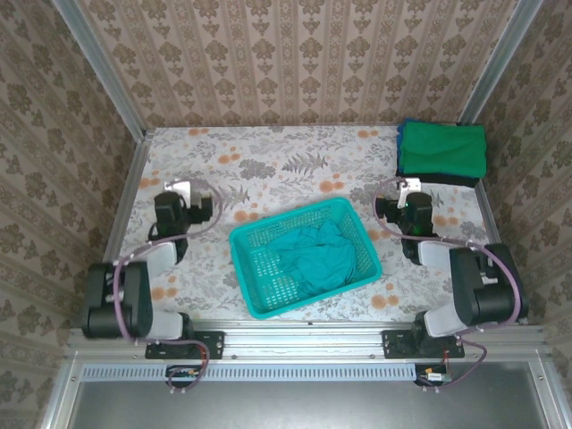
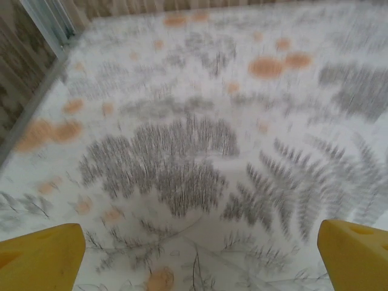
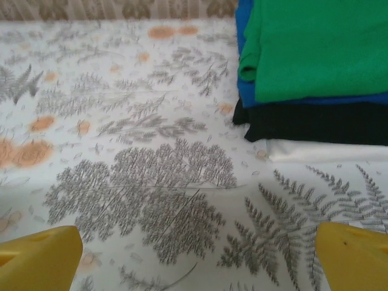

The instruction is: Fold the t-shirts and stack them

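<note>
basket (image 1: 259, 273) nearest, teal mesh, between the two arms; holds one teal t-shirt (image 1: 317, 257), crumpled and unfolded. looks soft, light and limp: likely sags and bunches when lifted, so best pinched at a raised fold or hem on top of the heap, clear of the mesh. further out, left gripper (image 2: 200, 257) and right gripper (image 3: 200, 257), both spread wide, gripping nothing, hovering over bare floral table (image 1: 295, 165). farthest, back right corner: folded stack (image 1: 442, 152), green tee (image 3: 315, 48) over blue tee (image 3: 246, 94) over black tee (image 3: 315, 124), just beyond the right gripper.
</note>
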`<state>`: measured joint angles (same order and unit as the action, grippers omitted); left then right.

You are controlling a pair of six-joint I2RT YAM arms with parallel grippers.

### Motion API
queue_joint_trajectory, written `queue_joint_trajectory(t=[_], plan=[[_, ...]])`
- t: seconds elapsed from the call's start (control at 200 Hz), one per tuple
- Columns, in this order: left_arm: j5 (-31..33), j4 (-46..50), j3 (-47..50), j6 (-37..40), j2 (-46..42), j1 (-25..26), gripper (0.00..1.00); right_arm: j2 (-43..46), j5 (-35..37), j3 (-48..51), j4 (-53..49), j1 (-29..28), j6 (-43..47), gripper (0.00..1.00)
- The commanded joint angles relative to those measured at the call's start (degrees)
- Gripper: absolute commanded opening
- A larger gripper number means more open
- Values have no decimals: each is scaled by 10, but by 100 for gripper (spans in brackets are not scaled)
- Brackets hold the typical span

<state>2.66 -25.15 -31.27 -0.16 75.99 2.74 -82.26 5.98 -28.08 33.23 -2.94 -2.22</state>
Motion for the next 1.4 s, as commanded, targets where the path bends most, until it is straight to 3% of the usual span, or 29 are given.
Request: queue_joint_trajectory(t=[0.0, 0.03, 0.105, 0.235, 0.36, 0.42, 0.525, 0.635, 0.77, 0.955, 1.2, 1.395], plan=[[12, 218, -105, -117, -107, 10, 100, 102, 26, -98, -194, -15, -56, 100], [-2, 229, -115, -143, -123, 10, 100, 122, 46, -113, -233, -15, -113, 100], [-115, 253, -133, -137, -152, 10, 100, 165, 80, -112, -288, -13, -239, 100], [-196, 322, -164, -162, -168, 8, 100, 225, -124, -29, -186, -4, -213, 100], [-236, 365, -191, -141, -145, 30, 100, 246, -184, -14, -218, -5, -232, 100], [-207, 424, -223, -85, -128, 87, 100, 254, -181, -2, -229, -5, -241, 100], [-50, 496, -263, 40, -96, 236, 100, 261, -139, 47, -192, 14, -309, 100], [-2, 484, -237, 114, -93, 318, 100, 262, -159, 46, -209, 34, -316, 100], [-76, 505, -220, 168, -91, 337, 100, 271, -160, 17, -292, 32, -282, 100], [-137, 535, -234, 230, -49, 353, 100, 306, -158, 38, -294, 32, -272, 100], [-78, 641, -330, 290, 82, 385, 87, 332, -132, 59, -293, 32, -273, 100], [-23, 661, -383, 305, 156, 391, 79, 331, -128, 63, -292, 32, -272, 100]])
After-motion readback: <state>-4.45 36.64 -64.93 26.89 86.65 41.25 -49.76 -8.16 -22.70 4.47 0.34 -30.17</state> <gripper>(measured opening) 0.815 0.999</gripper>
